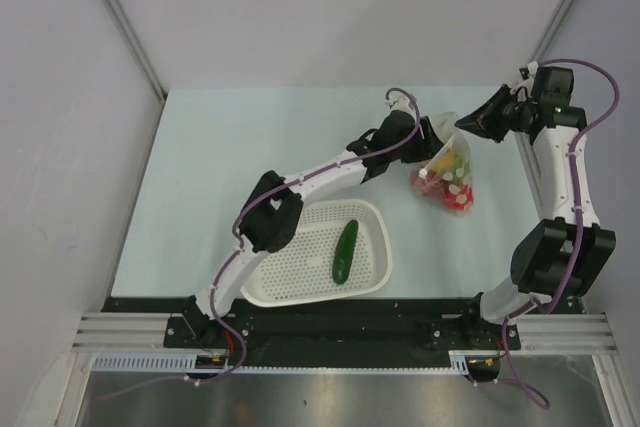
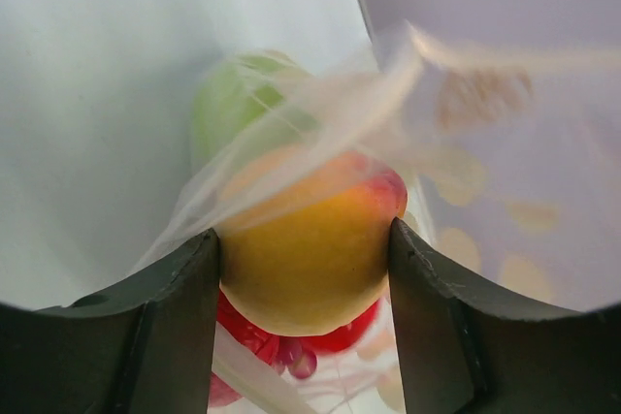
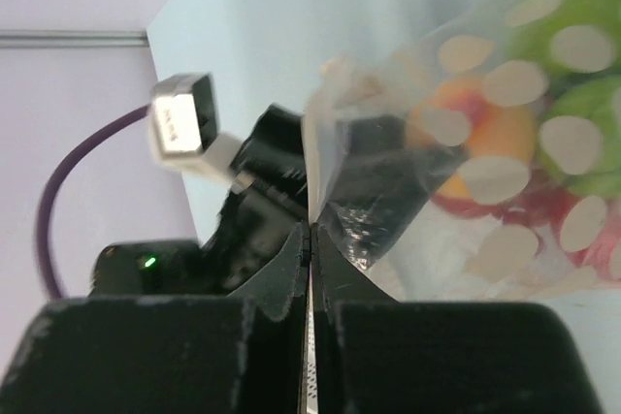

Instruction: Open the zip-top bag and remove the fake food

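the left gripper (image 1: 433, 143) is pressing in at the top of the zip-top bag (image 1: 462, 195), which is hanging above the pale table (image 1: 220, 167) with the fake food (image 1: 440, 175) showing through. the right gripper (image 1: 468, 127) is meeting the bag's upper edge from the other side. a dark green cucumber (image 1: 345, 251) is lying in the white basket (image 1: 290, 269).

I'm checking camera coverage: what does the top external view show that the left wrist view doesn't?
Only top external: the white basket holding the cucumber, and the right tool at the zip-top bag's upper edge. Only left wrist: a close look at the yellow-orange fruit filling the gap between the left tool's fingers, touching both, with a green fruit behind it. Both: the zip-top bag, with the left tool at its mouth.
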Available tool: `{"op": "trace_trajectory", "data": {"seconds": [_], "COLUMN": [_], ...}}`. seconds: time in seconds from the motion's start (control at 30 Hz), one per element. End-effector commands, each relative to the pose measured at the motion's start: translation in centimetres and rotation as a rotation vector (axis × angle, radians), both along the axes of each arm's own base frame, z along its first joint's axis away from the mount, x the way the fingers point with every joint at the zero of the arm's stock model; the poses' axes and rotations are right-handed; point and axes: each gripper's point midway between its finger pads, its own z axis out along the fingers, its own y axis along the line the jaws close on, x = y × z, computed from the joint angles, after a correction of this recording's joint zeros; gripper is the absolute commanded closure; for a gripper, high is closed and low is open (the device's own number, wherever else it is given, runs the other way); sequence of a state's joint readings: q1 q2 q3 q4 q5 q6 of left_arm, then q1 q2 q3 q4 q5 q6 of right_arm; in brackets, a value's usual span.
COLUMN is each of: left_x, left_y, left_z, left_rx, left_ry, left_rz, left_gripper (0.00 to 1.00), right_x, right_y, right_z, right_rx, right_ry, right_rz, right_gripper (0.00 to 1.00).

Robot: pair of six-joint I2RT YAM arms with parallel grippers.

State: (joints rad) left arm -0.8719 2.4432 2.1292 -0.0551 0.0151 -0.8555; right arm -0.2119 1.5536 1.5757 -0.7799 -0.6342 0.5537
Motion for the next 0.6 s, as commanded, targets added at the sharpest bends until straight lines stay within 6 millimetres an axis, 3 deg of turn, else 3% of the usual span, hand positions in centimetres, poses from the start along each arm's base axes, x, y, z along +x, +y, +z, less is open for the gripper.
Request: {"op": "trace_trajectory", "data": {"seconds": [0.0,0.17,0.3,0.57], "left_x": [-2.1,-3.8,-5.0,-6.0], "left_y": [0.6,1.1,1.4,2.5], "left_z": [10.9,14.6,16.5,22.0], "left_rx": [-0.144,-0.200,-0.254,-0.454], "left_ry": [-0.117,-0.130,-0.094,-0.153], "left_rz": [-0.099,-0.156,-0.237,-0.354], "left_gripper": [0.93,0.94,0.95,0.98], "right_x": [2.3,3.6,4.5,4.9], "right_y": [-2.5,-4.0,-5.1,-5.7], "right_z": [0.3,0.0,0.2,0.1], "right_rx": [-0.080,-0.142,-0.170,-0.186], "right_ry": [-0.061,-0.063,-0.067,-0.063], "right_rz": [-0.031,-0.037,-0.055,-0.058], "right_gripper": [1.00,1.00,1.00,1.00]}}
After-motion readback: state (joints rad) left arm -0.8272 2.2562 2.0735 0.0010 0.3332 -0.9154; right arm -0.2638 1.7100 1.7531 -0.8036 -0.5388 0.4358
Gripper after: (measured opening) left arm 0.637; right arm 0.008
